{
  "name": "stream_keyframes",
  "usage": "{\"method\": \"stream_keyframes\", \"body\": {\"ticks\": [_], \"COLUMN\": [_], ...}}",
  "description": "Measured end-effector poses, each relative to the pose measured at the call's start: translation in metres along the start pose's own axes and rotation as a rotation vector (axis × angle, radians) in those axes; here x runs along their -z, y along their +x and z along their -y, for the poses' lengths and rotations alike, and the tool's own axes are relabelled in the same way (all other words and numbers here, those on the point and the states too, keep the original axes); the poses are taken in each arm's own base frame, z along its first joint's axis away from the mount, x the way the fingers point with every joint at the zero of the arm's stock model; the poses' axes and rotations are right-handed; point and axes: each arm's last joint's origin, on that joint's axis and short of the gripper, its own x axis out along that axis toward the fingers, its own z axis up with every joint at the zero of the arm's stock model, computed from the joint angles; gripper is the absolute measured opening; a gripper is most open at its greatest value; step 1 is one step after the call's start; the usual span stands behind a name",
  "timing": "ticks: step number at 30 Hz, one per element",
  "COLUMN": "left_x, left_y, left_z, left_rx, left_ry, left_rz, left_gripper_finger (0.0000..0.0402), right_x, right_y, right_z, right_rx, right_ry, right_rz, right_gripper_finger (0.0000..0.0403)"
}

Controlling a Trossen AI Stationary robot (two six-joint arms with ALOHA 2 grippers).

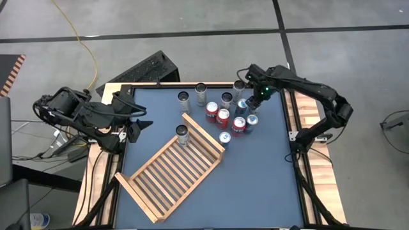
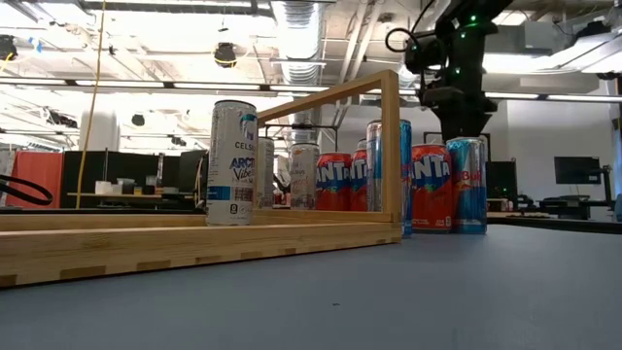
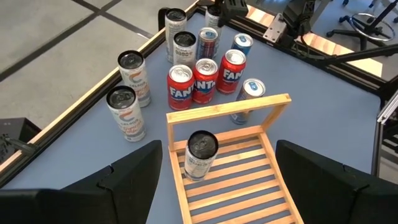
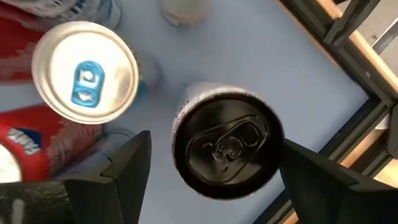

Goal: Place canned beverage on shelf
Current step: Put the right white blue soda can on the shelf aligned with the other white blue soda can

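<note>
The shelf [image 1: 172, 171] lies skewed across the middle of the bench [image 1: 255, 185], reaching toward its left near corner, and already carries one white can [image 1: 183, 135] upright at its far end. The other cans [image 1: 229, 115] cluster by the far edge, toward the right corner. Your right gripper [image 1: 245, 102] hovers over that cluster with open fingers straddling a black-topped can [image 4: 227, 148], not yet touching it, so you are at the pick step: lower, close on the can, then lift clear of its neighbours. Your left gripper [image 1: 142, 119] waits at the left edge, its fingers apart and empty.
</note>
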Motion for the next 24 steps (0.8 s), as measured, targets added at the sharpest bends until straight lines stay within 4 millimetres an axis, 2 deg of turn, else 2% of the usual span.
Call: {"method": "stream_keyframes", "body": {"ticks": [7, 14, 24], "left_x": [0.0000, 0.0000, 0.0002], "left_y": [0.0000, 0.0000, 0.0000], "left_z": [-0.0002, -0.0002, -0.0003], "left_rx": [-0.004, -0.005, -0.007], "left_ry": [0.004, 0.004, 0.006], "left_rz": [0.003, 0.002, 0.002], "left_gripper_finger": [0.0303, 0.0303, 0.0303], "right_x": [0.0028, 0.0025, 0.0071], "right_y": [0.0040, 0.0036, 0.0002], "right_z": [0.0005, 0.0017, 0.0029], "right_rx": [0.028, 0.027, 0.032], "right_ry": [0.009, 0.004, 0.030], "right_rz": [-0.017, -0.013, -0.032], "right_gripper_finger": [0.0265, 0.0170, 0.0104]}}
